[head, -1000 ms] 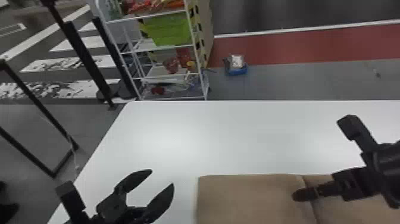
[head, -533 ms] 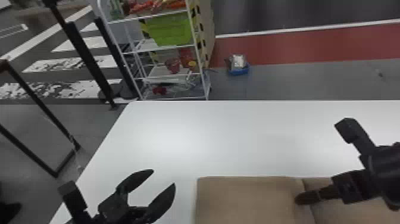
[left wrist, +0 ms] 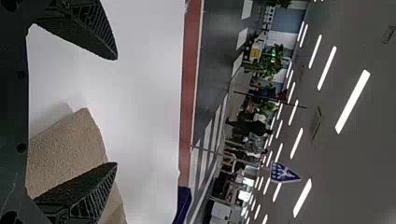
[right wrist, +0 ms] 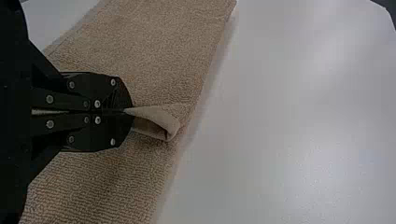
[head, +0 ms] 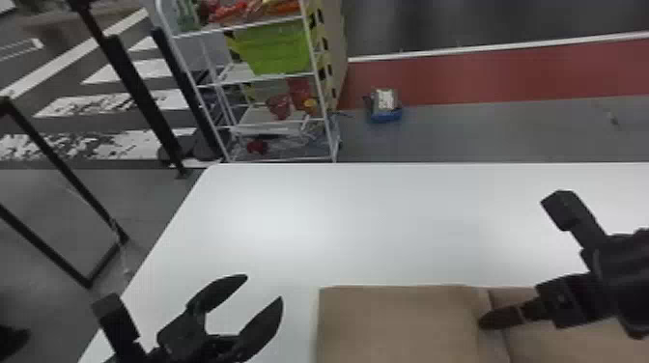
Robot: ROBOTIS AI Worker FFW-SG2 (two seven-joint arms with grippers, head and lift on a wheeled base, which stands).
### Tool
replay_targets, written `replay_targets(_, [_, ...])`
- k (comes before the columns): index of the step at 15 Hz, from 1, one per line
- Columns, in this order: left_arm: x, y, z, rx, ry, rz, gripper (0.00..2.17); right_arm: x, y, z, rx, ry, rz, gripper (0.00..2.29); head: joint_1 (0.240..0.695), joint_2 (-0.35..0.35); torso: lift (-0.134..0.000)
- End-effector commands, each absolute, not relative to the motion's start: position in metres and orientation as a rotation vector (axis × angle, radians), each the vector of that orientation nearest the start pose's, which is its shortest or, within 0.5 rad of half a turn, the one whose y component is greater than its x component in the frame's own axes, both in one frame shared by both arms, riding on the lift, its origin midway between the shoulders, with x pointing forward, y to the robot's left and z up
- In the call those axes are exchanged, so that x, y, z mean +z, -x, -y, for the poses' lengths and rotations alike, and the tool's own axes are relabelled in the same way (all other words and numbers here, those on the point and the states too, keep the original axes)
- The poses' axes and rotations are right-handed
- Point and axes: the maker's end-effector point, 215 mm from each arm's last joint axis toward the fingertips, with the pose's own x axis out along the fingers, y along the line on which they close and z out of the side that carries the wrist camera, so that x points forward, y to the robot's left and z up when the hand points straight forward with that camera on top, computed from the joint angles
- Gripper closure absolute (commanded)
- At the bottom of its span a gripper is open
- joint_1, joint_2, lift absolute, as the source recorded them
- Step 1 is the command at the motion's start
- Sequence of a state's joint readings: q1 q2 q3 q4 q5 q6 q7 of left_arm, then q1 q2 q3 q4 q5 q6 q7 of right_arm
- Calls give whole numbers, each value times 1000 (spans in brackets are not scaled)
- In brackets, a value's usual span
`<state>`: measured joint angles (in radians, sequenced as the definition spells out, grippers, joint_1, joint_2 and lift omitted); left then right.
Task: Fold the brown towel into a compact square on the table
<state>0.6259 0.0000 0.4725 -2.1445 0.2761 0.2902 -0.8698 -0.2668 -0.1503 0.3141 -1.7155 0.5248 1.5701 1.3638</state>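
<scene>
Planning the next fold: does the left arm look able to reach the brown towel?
Probably yes: the left gripper is open beside the brown towel, and nothing seems to stand between them.

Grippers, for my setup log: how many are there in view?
2. The left gripper is open over the white table, left of the brown towel; the right gripper is shut on a fold of that towel.

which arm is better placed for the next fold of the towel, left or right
Right, I'd judge: the right gripper is shut on a pinched bit of the brown towel. The left gripper is open and empty, off the towel's left end.
</scene>
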Motion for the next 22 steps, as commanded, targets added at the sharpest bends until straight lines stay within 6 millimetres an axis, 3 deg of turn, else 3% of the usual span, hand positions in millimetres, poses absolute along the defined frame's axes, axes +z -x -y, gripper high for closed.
replay_targets(1, [-367,-348,-284,-474,180,-229,73,-458,-411,99,826,-164,-1265,1234,695,277,-124])
replay_targets(2, [-367,-348,-284,-473,180,-229,73,-458,-411,98,825,-166,-1264,1335,695,276,-124])
replay_targets(13, [-367,-349,-285,-471,179,-228,73,-426,-423,85,875,-272,-1167,1359,695,281,-124])
replay_targets(18, [-368,-349,-284,-471,181,-230,73,-402,-425,93,890,-275,-1093,1359,695,283,-124])
replay_targets(22, [-367,-350,-284,-472,179,-229,73,-391,-426,113,869,-267,-1057,1359,695,267,-124])
